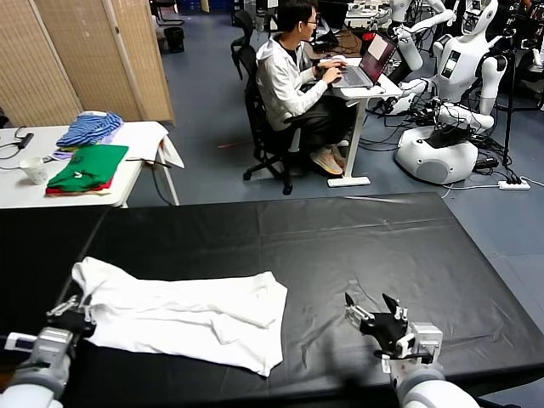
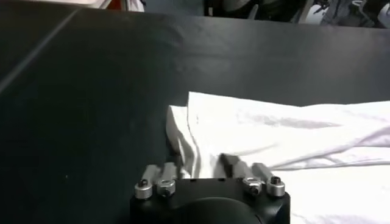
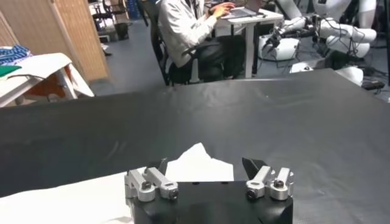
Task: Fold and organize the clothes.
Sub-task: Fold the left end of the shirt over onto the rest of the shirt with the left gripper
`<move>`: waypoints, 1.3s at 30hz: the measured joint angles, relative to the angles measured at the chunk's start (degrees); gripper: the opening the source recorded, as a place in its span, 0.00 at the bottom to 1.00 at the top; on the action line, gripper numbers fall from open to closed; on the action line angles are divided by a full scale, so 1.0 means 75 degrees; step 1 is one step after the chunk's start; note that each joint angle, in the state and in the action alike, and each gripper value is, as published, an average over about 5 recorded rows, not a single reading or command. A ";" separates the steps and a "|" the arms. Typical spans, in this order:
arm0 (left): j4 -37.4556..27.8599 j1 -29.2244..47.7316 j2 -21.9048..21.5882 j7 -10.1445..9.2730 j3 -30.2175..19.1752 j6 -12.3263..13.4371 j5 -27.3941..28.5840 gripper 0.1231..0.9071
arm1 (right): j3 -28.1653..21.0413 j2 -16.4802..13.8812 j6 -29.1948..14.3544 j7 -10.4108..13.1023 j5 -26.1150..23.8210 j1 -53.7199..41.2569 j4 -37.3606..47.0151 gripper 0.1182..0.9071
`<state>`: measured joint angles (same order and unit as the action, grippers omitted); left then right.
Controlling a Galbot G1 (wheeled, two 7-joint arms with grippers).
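Observation:
A white T-shirt point(image 1: 195, 314) lies crumpled and partly doubled over on the left half of the black table point(image 1: 340, 246). My left gripper point(image 1: 78, 308) sits at the shirt's left edge, shut on a bunched fold of the cloth. In the left wrist view the T-shirt point(image 2: 292, 140) spreads away from the left gripper point(image 2: 201, 164), and a ridge of fabric rises between its fingers. My right gripper point(image 1: 374, 310) hovers open just right of the shirt's right end. In the right wrist view a corner of the T-shirt point(image 3: 195, 167) shows behind the open right gripper point(image 3: 207, 165).
A white side table point(image 1: 144, 140) at the back left carries folded green and red garments point(image 1: 89, 166), a blue-striped garment point(image 1: 89, 127) and a cup point(image 1: 34, 170). A person point(image 1: 293, 76) sits at a desk behind. Other robots point(image 1: 450, 110) stand at the back right.

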<state>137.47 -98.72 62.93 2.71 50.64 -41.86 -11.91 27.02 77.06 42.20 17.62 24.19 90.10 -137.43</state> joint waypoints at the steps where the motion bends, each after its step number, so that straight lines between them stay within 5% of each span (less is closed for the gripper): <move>1: 0.0127 0.0045 -0.0028 -0.0012 -0.0041 -0.0040 -0.0278 0.08 | 0.0001 0.0000 0.0000 0.0000 0.0001 -0.0008 0.0007 1.00; 7: 0.0494 0.0425 -0.0191 -0.0085 -0.0352 -0.0045 -0.1851 0.08 | 0.0011 0.0006 0.0000 0.0008 0.0003 -0.0010 0.0042 1.00; 12: 0.0447 0.0801 -0.0351 -0.0072 -0.0718 -0.0046 -0.2377 0.08 | 0.0042 0.0034 0.0000 0.0015 0.0004 0.0028 0.0028 1.00; 23: 0.0328 0.1526 -0.0602 -0.0086 -0.2126 -0.0045 -0.2344 0.08 | 0.0028 0.0342 0.0000 0.0033 -0.0223 0.0288 -0.0090 1.00; 39: -0.0216 0.2077 -0.0605 -0.0067 -0.4069 -0.0044 -0.1349 0.08 | 0.0029 0.1110 0.0000 0.0072 -0.0877 0.0889 -0.0193 1.00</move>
<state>135.85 -83.15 58.39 2.20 20.11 -42.19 -22.03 27.23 85.38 42.20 18.16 17.61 96.77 -138.87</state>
